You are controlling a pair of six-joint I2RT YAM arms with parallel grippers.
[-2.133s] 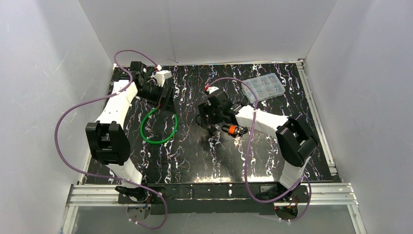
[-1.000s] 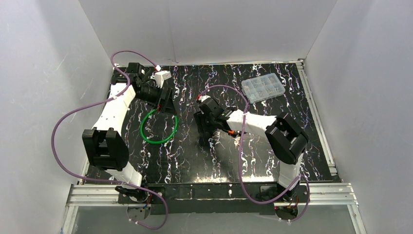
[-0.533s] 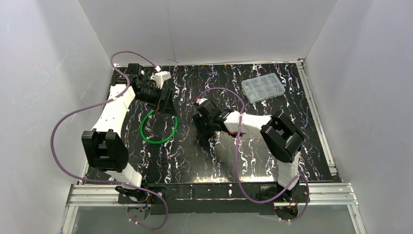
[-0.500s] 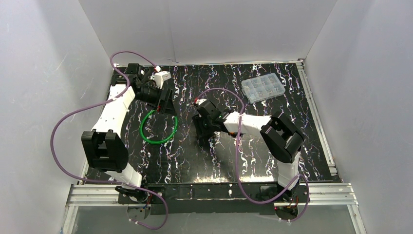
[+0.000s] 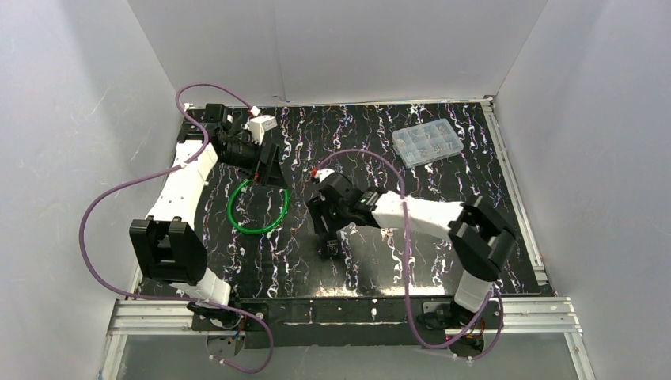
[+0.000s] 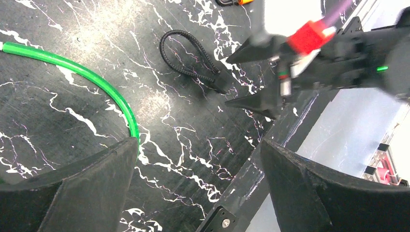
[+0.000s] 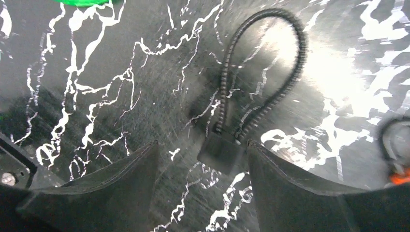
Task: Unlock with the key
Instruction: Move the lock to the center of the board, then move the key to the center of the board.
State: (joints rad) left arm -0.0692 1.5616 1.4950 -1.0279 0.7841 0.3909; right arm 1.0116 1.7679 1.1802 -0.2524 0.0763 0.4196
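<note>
While the right claw (image 7: 202, 145) hangs spread wide over the black cable lock (image 7: 220, 151), whose body lies flat on the desk (image 7: 121, 72) between its fingers, the left claw (image 6: 198, 145) stands likewise open, gripping nothing, by the green loop (image 6: 96, 79).

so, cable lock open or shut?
Shut: both ends of the cable lock's loop run into its body. It lies flat under the open right gripper.
</note>
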